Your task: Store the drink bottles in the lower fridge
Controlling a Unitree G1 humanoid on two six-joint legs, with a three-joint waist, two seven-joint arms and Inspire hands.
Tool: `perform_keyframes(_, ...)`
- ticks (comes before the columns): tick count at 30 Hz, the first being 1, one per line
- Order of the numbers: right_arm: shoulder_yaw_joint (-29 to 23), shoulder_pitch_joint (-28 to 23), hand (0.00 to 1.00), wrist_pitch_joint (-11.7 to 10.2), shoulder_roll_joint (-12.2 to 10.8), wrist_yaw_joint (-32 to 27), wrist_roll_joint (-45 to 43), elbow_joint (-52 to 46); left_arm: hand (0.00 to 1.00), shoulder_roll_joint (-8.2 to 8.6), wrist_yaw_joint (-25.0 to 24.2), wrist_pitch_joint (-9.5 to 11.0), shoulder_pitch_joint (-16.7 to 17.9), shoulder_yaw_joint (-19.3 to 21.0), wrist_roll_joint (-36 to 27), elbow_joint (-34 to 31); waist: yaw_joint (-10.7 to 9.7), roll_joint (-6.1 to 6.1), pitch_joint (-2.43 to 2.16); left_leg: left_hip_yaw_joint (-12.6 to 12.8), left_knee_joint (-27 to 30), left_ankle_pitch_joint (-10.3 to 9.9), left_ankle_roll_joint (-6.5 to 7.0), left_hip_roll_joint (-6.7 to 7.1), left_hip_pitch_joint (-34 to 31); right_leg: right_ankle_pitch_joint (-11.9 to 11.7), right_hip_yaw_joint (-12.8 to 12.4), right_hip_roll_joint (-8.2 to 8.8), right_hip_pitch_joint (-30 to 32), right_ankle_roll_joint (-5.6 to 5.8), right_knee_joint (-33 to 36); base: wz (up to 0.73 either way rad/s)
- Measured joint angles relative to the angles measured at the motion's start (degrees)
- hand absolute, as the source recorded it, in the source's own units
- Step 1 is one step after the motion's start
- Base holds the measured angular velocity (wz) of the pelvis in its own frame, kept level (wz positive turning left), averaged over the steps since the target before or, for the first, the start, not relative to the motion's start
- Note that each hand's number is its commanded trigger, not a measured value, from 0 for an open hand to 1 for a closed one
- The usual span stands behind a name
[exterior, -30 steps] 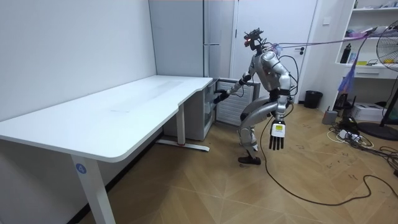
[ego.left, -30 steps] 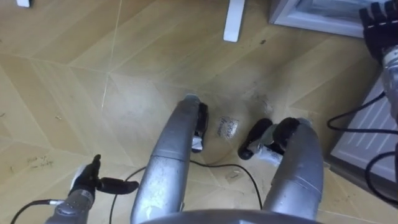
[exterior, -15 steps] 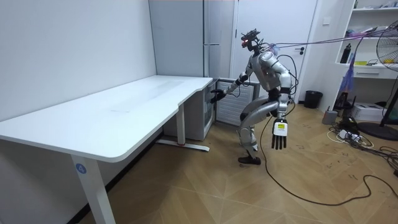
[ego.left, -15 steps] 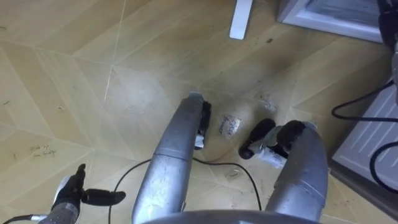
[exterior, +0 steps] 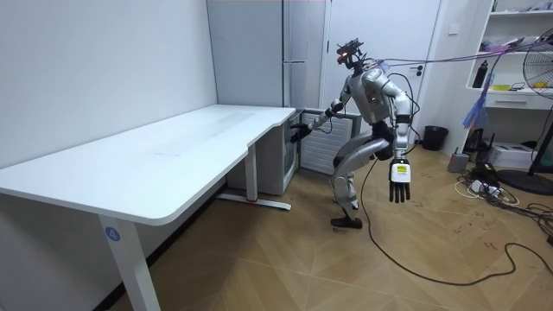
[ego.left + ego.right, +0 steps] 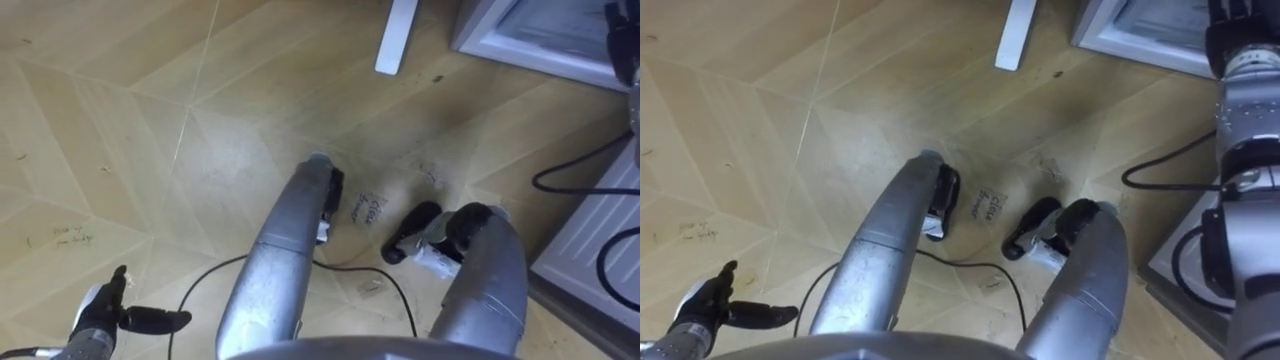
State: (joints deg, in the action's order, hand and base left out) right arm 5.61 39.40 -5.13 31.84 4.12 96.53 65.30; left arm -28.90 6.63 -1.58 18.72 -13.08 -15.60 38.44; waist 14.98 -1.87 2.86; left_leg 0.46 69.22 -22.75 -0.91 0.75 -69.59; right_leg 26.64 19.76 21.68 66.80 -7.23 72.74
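I stand bent at the knees in front of the low fridge [image 5: 281,160] beside the white desk. Its pale frame [image 6: 510,40] sits at the top right of the left eye view. My right arm reaches forward, and my right hand [image 6: 1230,25] is at the fridge's edge [image 5: 300,131], dark and partly cut off by the picture's top. A ridged white panel [image 6: 590,240] lies to my right, under that arm. My left hand [image 6: 110,315] hangs low at my side, fingers straight and holding nothing [image 5: 399,177].
The white desk [image 5: 173,147] stretches to the room view's left, and its foot [image 6: 397,38] rests on the wooden floor ahead of me. The low fridge is the lower compartment of a tall grey one. A fan and clutter [image 5: 518,173] are at the room view's right.
My left hand has swung away from my leg toward the room view's right and a little higher. The eye view has shifted slightly, and my right hand now sits nearer the top right corner.
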Motion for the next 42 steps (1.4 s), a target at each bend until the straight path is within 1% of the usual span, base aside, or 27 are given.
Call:
perform_keyframes(6, 1.12, -0.10, 0.00, 0.59, -0.14, -0.47, -0.06, 0.06, 0.00, -0.76, -0.06, 0.95, 0.01, -0.01, -0.05, 0.56, 0.58, -0.06, 0.08, -1.52, -4.41, 1.24, -1.14, 0.00, 3.57, -0.77, 2.28, -1.10, -4.37, 0.14, -4.30, 0.04)
perform_keyframes(9, 1.78, -0.20, 0.00, 1.34, -0.13, -0.42, -0.23, 0.07, 0.00, -0.86, -0.75, 1.42, 0.00, -0.02, -0.21, 2.00, 0.93, -0.16, 0.15, -1.68, -7.39, 2.00, -1.50, -0.12, 5.79, -1.56, 2.63, -1.98, -6.35, 0.14, -7.10, 0.01)
perform_keyframes(11, 2.07, -0.85, 0.00, 1.93, -0.14, 0.13, -0.66, 0.15, 0.00, -0.99, -1.07, 1.46, 0.00, 0.13, -0.52, 2.64, 0.86, -0.08, 0.18, -2.14, -9.19, 2.43, -1.76, -0.14, 7.19, -2.00, 3.61, -2.23, -8.06, -0.09, -8.91, 0.06)
perform_keyframes(12, 2.18, -1.71, 0.00, 2.32, -0.15, 1.31, -1.91, 0.29, 0.00, -1.06, -1.13, 1.72, -0.02, 0.49, -0.47, 3.22, 0.98, -0.03, 0.22, -2.64, -10.46, 2.69, -1.88, -0.32, 8.29, -2.48, 4.13, -2.90, -9.46, -0.35, -10.43, 0.03)
perform_keyframes(13, 2.23, -2.41, 0.00, 2.94, -0.17, 2.37, -2.48, 0.91, 0.00, -1.05, -1.35, 1.74, -0.04, 0.53, -0.47, 3.96, 1.26, 0.09, 0.28, -3.04, -11.48, 2.73, -1.94, -0.53, 9.64, -2.80, 4.39, -3.67, -11.08, -0.05, -11.80, 0.04)
perform_keyframes(15, 2.23, -3.18, 0.00, 3.73, -0.19, 4.17, -3.72, 2.86, 0.00, -1.00, -2.59, 1.49, -0.42, 0.50, -0.44, 5.23, 1.44, 0.24, 0.36, -3.25, -13.16, 2.77, -1.92, -0.75, 11.76, -3.10, 4.80, -4.37, -13.31, 0.44, -13.83, 0.00)
perform_keyframes(16, 2.69, -4.03, 0.00, 4.00, -0.19, 6.34, -4.69, 4.60, 0.00, -0.85, -3.37, 1.46, -0.93, 0.48, -0.37, 6.16, 1.53, 0.78, 0.67, -3.85, -14.30, 2.96, -1.74, -0.96, 13.37, -3.53, 5.65, -5.03, -15.58, 0.63, -15.69, 0.00)
perform_keyframes(17, 2.87, -4.85, 0.00, 4.04, -0.25, 7.43, -4.92, 5.17, 0.00, -0.81, -3.60, 1.47, -1.23, 0.49, -0.41, 6.66, 1.59, 1.00, 0.80, -4.09, -14.96, 3.00, -1.75, -0.99, 14.37, -3.67, 6.04, -5.25, -16.70, 0.83, -16.54, 0.05)
perform_keyframes(18, 3.44, -6.79, 0.00, 4.26, -0.62, 9.11, -5.33, 5.72, 0.00, -0.64, -3.66, 1.55, -1.37, 0.49, -0.47, 7.53, 1.61, 1.01, 0.80, -4.30, -16.41, 3.06, -1.69, -1.01, 16.12, -3.96, 6.19, -5.83, -18.50, 1.36, -18.19, 0.06)
perform_keyframes(20, 4.31, -9.55, 0.00, 4.80, -1.34, 11.09, -6.81, 6.60, 0.00, 0.49, -3.73, 1.39, -2.20, 0.47, -0.48, 9.38, 1.43, 1.03, 0.79, -4.08, -18.49, 3.21, -1.44, -1.03, 18.87, -4.34, 6.35, -6.31, -21.10, 2.03, -20.36, 0.00)
perform_keyframes(21, 4.45, -11.57, 0.00, 5.28, -2.25, 12.29, -7.77, 7.65, 0.00, 1.47, -3.91, 1.37, -3.13, 0.42, -0.50, 11.13, 1.23, 1.20, 0.74, -3.99, -19.90, 3.30, -1.28, -1.01, 20.83, -4.64, 6.35, -6.90, -22.98, 2.56, -21.90, -0.03)
perform_keyframes(24, 4.41, -18.10, 0.00, 5.51, -5.56, 14.37, -12.06, 9.65, 0.00, 3.30, -4.46, 1.63, -3.89, 1.61, 0.09, 12.60, 0.88, 1.43, 0.62, -3.74, -22.92, 3.27, -1.08, -1.35, 25.47, -5.36, 6.46, -8.06, -27.61, 3.73, -25.81, -0.06)
perform_keyframes(25, 4.43, -20.72, 0.00, 5.69, -7.17, 14.66, -13.92, 11.12, 0.00, 4.30, -4.46, 1.72, -5.09, 1.63, 0.01, 13.99, 0.58, 1.56, 0.54, -3.60, -24.38, 3.31, -0.91, -1.30, 27.53, -5.62, 6.56, -8.28, -29.60, 4.19, -27.30, -0.04)
perform_keyframes(26, 4.44, -21.78, 0.00, 5.79, -8.12, 14.81, -14.77, 12.17, 0.00, 4.99, -4.41, 1.88, -5.66, 1.67, 0.02, 15.02, 0.46, 1.79, 0.43, -3.59, -25.14, 3.34, -0.86, -1.43, 28.62, -5.83, 6.55, -8.73, -30.78, 4.51, -28.43, -0.09)
perform_keyframes(28, 4.55, -26.31, 0.00, 5.91, -12.73, 14.92, -19.37, 14.11, 0.00, 8.14, -4.15, 2.18, -6.07, 1.69, 0.08, 17.65, -0.85, 2.31, -0.22, -2.49, -28.76, 3.49, -0.59, -2.16, 33.79, -7.23, 6.05, -10.27, -35.42, 5.29, -32.88, -0.26)
perform_keyframes(29, 4.53, -27.62, 0.00, 5.98, -13.59, 15.10, -20.66, 14.51, 0.00, 9.09, -4.10, 2.20, -6.08, 1.74, 0.17, 18.15, -1.23, 2.53, -0.43, -2.35, -29.66, 3.51, -0.55, -2.26, 35.05, -7.55, 5.96, -10.59, -36.59, 5.50, -34.10, -0.23)
perform_keyframes(30, 4.47, -29.79, 0.00, 6.24, -14.89, 15.64, -23.07, 15.43, 0.00, 10.87, -3.87, 2.43, -6.08, 1.83, 0.32, 19.02, -2.34, 3.10, -0.76, -2.00, -31.56, 3.66, -0.30, -2.32, 37.79, -8.09, 5.83, -11.13, -39.23, 6.07, -36.20, -0.19)
perform_keyframes(31, 4.58, -32.36, 0.00, 6.40, -15.59, 15.53, -26.29, 15.66, 0.00, 12.06, -3.77, 2.60, -5.92, 1.81, 0.39, 19.36, -2.74, 3.17, -1.12, -1.21, -33.68, 3.85, -0.05, -2.44, 40.74, -8.66, 5.39, -11.53, -41.60, 6.44, -38.15, -0.19)
perform_keyframes(32, 4.72, -33.55, 0.00, 6.43, -15.83, 15.45, -28.16, 15.66, 0.00, 12.44, -3.76, 2.70, -5.75, 1.81, 0.59, 19.44, -3.08, 3.11, -1.32, -0.80, -34.89, 3.93, 0.03, -2.46, 42.26, -8.91, 5.17, -11.70, -42.84, 6.58, -39.22, -0.22)
perform_keyframes(33, 5.04, -35.52, 0.00, 6.44, -16.08, 15.27, -31.72, 15.69, 0.00, 12.71, -3.74, 2.69, -5.50, 1.82, 1.77, 19.55, -4.05, 3.14, -1.54, -0.37, -36.99, 4.27, 0.14, -2.45, 45.19, -9.36, 4.66, -12.12, -45.33, 7.06, -41.11, -0.22)
perform_keyframes(34, 6.24, -37.26, 0.00, 6.39, -16.11, 14.61, -35.65, 15.37, 0.00, 12.70, -3.45, 2.70, -5.42, 2.10, 2.64, 19.78, -4.49, 2.60, -1.87, 0.64, -39.61, 4.83, 0.23, -2.39, 48.24, -9.80, 3.72, -12.36, -47.40, 7.39, -42.70, -0.25)
perform_keyframes(35, 6.84, -37.87, 0.00, 6.39, -16.10, 14.00, -37.99, 15.09, 0.00, 12.77, -3.15, 2.79, -5.27, 2.56, 2.97, 19.93, -4.59, 2.34, -1.95, 1.28, -40.89, 5.06, 0.26, -2.38, 49.75, -9.99, 3.25, -12.45, -48.35, 7.50, -43.36, -0.37)
perform_keyframes(37, 8.08, -39.26, 0.00, 6.38, -16.14, 11.96, -48.39, 14.53, 0.00, 13.00, -2.46, 2.83, -5.20, 4.30, 5.18, 21.02, -5.64, 1.64, -2.25, 2.79, -44.38, 5.50, 0.20, -2.66, 55.15, -10.76, 2.20, -13.42, -52.41, 7.86, -46.36, -0.37)
perform_keyframes(39, 8.90, -39.50, 0.00, 6.39, -16.40, 10.48, -54.29, 14.40, 0.00, 13.18, -1.75, 2.84, -5.26, 5.08, 6.07, 21.09, -6.57, 1.51, -2.59, 3.17, -45.57, 5.57, 0.08, -3.13, 57.52, -11.51, 1.98, -14.33, -54.97, 8.00, -48.71, -0.18)
perform_keyframes(40, 8.87, -39.72, 0.00, 6.37, -16.63, 9.59, -56.35, 14.34, 0.00, 13.39, -1.45, 2.79, -5.21, 5.08, 6.78, 21.17, -7.38, 1.35, -2.60, 3.28, -46.45, 5.73, 0.03, -3.28, 59.13, -12.03, 1.66, -14.96, -56.53, 8.18, -50.32, -0.12)
perform_keyframes(41, 8.75, -39.69, 0.00, 6.36, -16.71, 9.21, -56.89, 14.25, 0.00, 13.65, -1.21, 2.72, -5.19, 5.16, 6.99, 21.24, -7.56, 1.24, -2.57, 3.54, -47.09, 5.91, 0.08, -3.29, 60.07, -12.33, 1.62, -15.10, -57.35, 8.25, -51.08, -0.14)
perform_keyframes(42, 8.63, -40.02, 0.00, 6.22, -16.74, 8.59, -57.86, 13.66, 0.00, 14.43, -0.97, 2.60, -5.04, 5.78, 8.38, 21.30, -7.93, 1.07, -2.54, 4.06, -48.69, 6.21, 0.17, -3.28, 61.97, -12.79, 0.85, -15.45, -58.94, 8.51, -52.39, -0.17)
